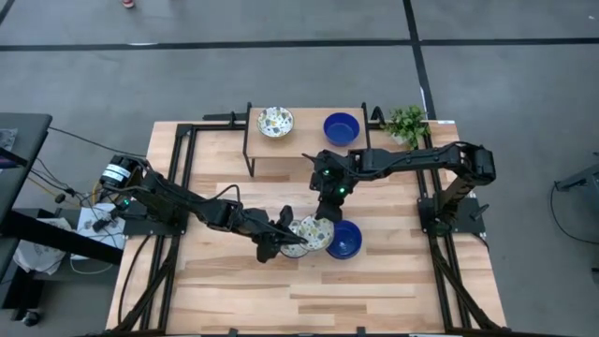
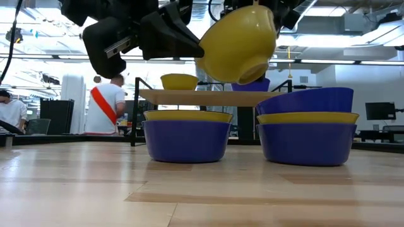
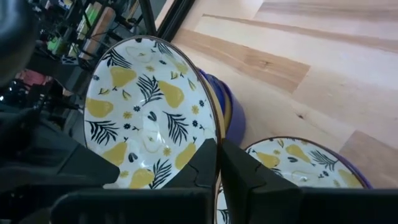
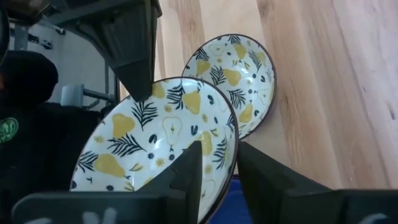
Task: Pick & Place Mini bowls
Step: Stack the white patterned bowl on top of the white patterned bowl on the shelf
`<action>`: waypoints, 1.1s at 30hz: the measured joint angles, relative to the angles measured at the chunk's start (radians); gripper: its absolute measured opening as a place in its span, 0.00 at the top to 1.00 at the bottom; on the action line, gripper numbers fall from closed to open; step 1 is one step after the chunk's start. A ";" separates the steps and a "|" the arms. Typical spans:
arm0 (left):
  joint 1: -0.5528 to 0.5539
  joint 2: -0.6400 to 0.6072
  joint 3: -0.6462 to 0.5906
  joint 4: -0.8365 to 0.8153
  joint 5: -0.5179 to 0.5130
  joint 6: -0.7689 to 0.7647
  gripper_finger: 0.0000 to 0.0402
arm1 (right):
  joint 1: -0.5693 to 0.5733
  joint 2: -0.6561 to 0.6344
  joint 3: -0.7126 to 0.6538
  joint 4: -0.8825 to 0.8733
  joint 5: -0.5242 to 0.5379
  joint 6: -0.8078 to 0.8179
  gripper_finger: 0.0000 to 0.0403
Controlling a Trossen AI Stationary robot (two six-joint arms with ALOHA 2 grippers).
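a: above table (image 1: 234,290) centre, left to right: left hand (image 1: 292,230) pinches the rim of a raised, tilted patterned bowl (image 1: 311,231); fingers (image 3: 205,163) pressed on either side of the rim.

b: right hand (image 1: 325,212)?

a: letting go of that same bowl's rim from the far side. a blue bowl (image 1: 345,240) sits just beside, on the table.

b: remaining bowls?

a: on the rear shelf (image 1: 304,142): patterned shelf bowl (image 1: 275,121), then blue shelf bowl (image 1: 341,127). a potted plant (image 1: 406,124) stands to the right.
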 joint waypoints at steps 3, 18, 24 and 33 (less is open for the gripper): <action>-0.001 0.000 0.000 -0.004 -0.006 -0.030 0.98 | -0.007 0.000 0.000 0.000 0.006 -0.029 0.76; -0.074 -0.004 -0.002 -0.109 -0.236 -0.070 0.98 | -0.079 -0.007 0.160 -0.065 0.011 -0.122 0.76; -0.073 -0.004 -0.002 -0.117 -0.291 -0.084 0.98 | -0.084 -0.089 0.171 -0.101 0.177 -0.150 0.76; -0.071 -0.093 -0.002 -0.151 -0.413 -0.082 0.98 | -0.046 -0.293 0.125 -0.102 0.439 -0.159 0.76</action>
